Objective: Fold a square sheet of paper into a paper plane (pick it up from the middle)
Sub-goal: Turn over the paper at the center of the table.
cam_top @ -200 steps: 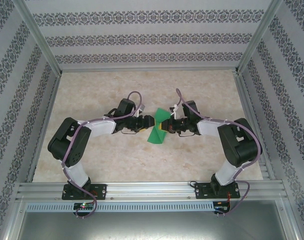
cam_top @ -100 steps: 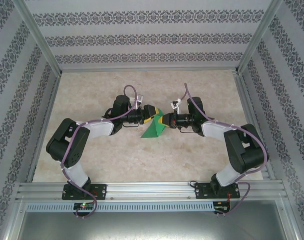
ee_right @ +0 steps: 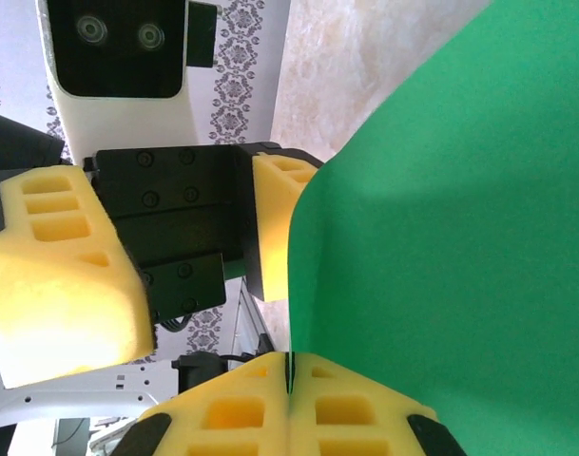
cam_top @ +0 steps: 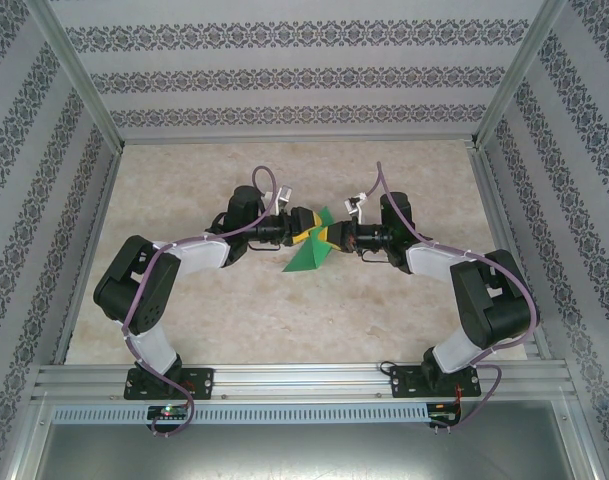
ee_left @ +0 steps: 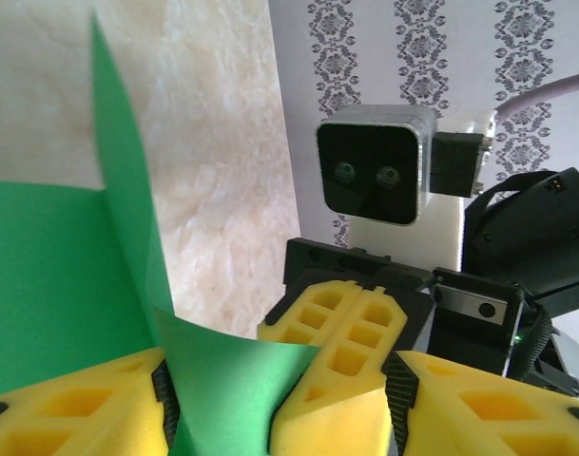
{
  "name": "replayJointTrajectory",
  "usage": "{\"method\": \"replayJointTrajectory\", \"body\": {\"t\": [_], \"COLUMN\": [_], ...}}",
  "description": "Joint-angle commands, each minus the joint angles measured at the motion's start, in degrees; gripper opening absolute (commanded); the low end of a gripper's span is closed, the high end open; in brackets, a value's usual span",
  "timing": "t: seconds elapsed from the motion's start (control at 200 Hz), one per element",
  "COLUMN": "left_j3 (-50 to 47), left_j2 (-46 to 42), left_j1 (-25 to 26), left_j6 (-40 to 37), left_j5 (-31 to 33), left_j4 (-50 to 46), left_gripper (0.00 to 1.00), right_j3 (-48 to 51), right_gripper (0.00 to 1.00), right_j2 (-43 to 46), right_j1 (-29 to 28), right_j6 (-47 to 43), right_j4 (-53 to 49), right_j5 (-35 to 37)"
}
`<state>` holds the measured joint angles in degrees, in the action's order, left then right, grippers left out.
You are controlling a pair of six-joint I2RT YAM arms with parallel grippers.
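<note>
Position: the square sheet of paper (cam_top: 309, 256), already creased to a pointed green shape, sits over the middle of the table (cam_top: 184, 310) between the two gripper tips. We cannot tell whether its low corner touches the surface.

Right gripper (ee_right: 289, 404): pads pressed flat together, with an edge of the paper pinched in the seam.

Left gripper (cam_top: 305, 233): jaws stand apart and a curled flap of the sheet passes between them. We cannot tell whether either pad touches it.

Handling, in our judgement: very light and thin, limp away from a crease and stiffer along one. It bows freely in the right wrist view. The foam pads should grip it without slipping, but a hard tug between two holds could tear it or add stray creases. The best hold is close to a fold line, where the layers double.

Containers: none in play; the sheet rests in nothing.
</note>
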<state>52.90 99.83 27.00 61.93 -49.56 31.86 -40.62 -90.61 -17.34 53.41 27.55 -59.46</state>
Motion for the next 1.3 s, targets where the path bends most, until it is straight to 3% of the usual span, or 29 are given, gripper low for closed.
{"method": "replayJointTrajectory", "body": {"t": [0.0, 0.155, 0.405, 1.294], "left_j3": [1.9, 2.1, 2.0, 4.0], "left_j2": [-0.5, -0.4, -0.5, 0.6], "left_j1": [0.4, 0.4, 0.4, 0.5], "left_j6": [-2.0, -2.2, -3.5, -7.0], "left_j5": [-1.6, -1.8, -2.3, -3.4], "left_j4": [-2.0, -2.5, -4.2, -10.5], "left_gripper": [0.57, 0.51, 0.50, 0.12], "right_j3": [0.7, 1.3, 1.9, 1.7], "right_gripper": [0.00, 0.00, 0.00, 0.00], "right_j2": [0.8, 0.6, 0.5, -0.2], "right_j1": [0.6, 1.0, 1.8, 2.2], "right_j6": [1.2, 2.0, 3.5, 4.2], "right_j4": [3.4, 4.1, 5.1, 5.2], "right_j5": [-1.0, -0.9, -0.7, -0.8]}}
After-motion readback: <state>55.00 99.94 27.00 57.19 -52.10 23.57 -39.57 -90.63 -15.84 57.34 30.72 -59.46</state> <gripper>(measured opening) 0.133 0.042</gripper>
